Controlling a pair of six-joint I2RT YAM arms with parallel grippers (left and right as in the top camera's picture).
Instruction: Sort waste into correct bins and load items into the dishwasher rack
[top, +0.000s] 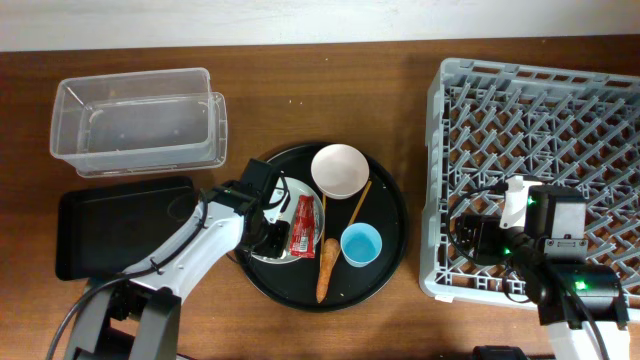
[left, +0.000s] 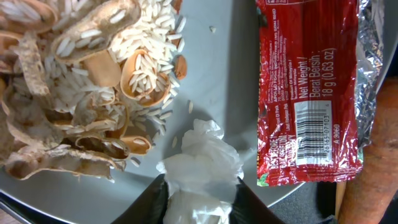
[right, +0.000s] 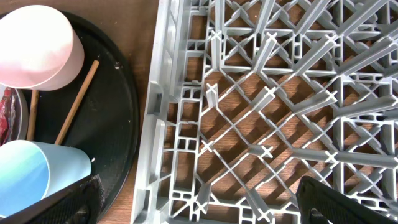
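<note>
My left gripper (top: 268, 236) is over the pale grey-green plate (top: 284, 200) on the big round black tray. In the left wrist view its fingers (left: 199, 190) are closing on the crumpled white tissue (left: 205, 155), which rests on the plate (left: 217, 74). Beige food scraps (left: 74, 93) lie to its left, the red wrapper (left: 311, 93) to its right, and the carrot (left: 379, 155) at the far right. My right gripper (top: 470, 240) is open and empty over the front-left corner of the grey dishwasher rack (top: 540, 150); it also shows in the right wrist view (right: 199, 199).
The clear tub (top: 135, 120) stands at the back left, with the shallow black tray (top: 100, 230) in front of it. The round black tray (top: 390, 215) also holds the white bowl (top: 340, 170), blue cup (top: 360, 245), wooden stick (top: 358, 205), carrot (top: 327, 268) and wrapper (top: 305, 225).
</note>
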